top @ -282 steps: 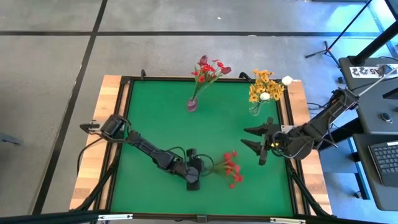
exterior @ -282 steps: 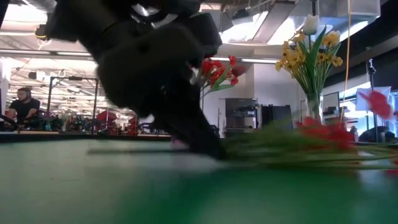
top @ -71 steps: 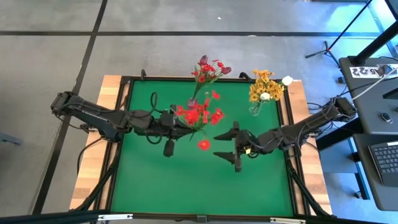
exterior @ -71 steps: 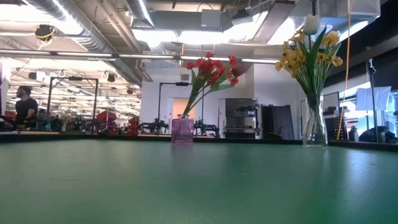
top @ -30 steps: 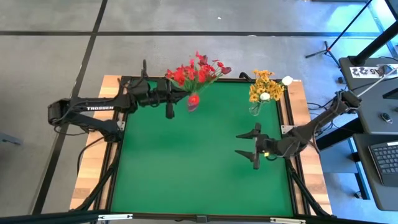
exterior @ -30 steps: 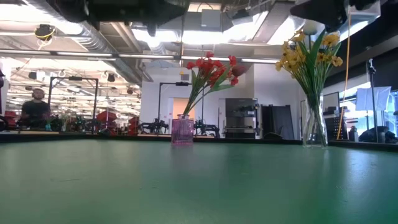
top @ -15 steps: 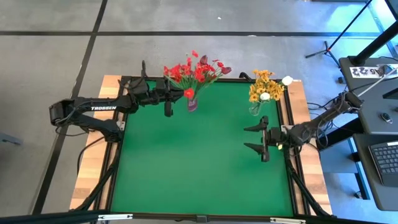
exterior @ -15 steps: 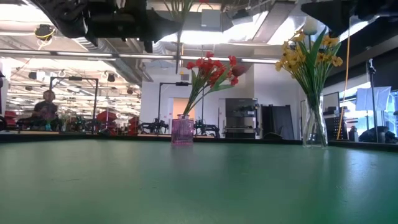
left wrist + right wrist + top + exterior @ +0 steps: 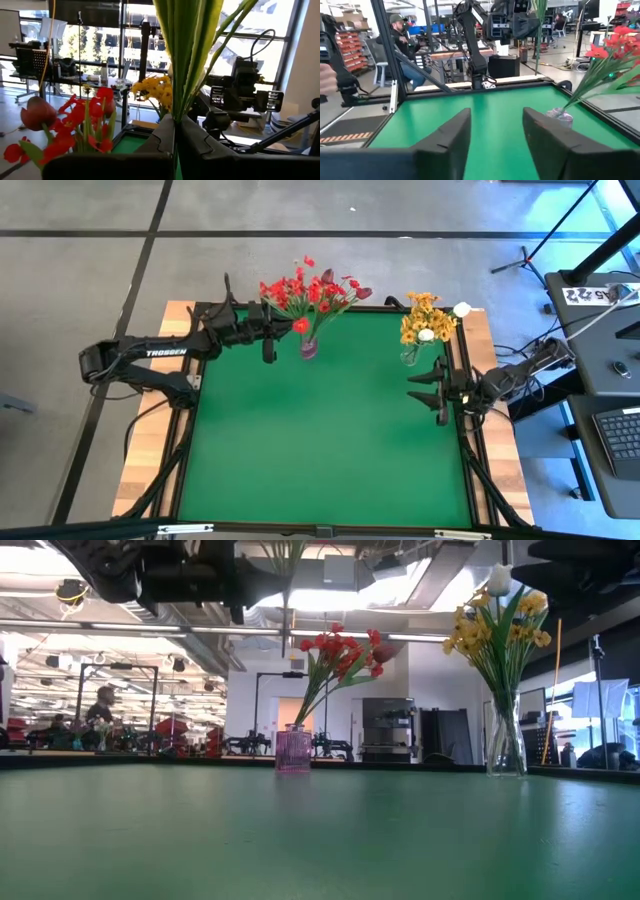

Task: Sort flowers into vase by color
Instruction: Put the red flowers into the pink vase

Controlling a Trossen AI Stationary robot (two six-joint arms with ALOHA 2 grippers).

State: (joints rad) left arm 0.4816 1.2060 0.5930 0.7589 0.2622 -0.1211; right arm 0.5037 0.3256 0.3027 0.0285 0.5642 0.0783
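Observation:
My left gripper [image 9: 268,340] is raised at the far edge, just left of the pink vase [image 9: 309,348], and is shut on a red blossom spray [image 9: 283,290]. The pink vase holds red sprays and dark tulips [image 9: 338,286]. A clear vase [image 9: 410,356] farther right holds yellow-orange sprays [image 9: 420,318] and white tulips [image 9: 461,309]. Both vases stand on the green mat. My right gripper [image 9: 418,394] hovers open near the right edge, in front of the clear vase, holding nothing. My left gripper pinches the spray's bundle of green stems [image 9: 176,105] between its two fingers [image 9: 161,139]. The fingers come level from the table's left and lie across the stems. The spray is lifted clear, roughly upright, with blossoms above and stem ends [image 9: 287,610] hanging below the gripper.
The green mat [image 9: 320,450] is bordered by a black frame and wooden edges [image 9: 150,430]. Both vases stand close to the far edge. People [image 9: 402,37] and workbenches show in the room beyond the table.
My right gripper has drawn back, still open, from the mat's middle toward the right edge and slightly farther away. My left gripper has moved up from near the mat's middle to beside the pink vase, lifting the red spray with it.

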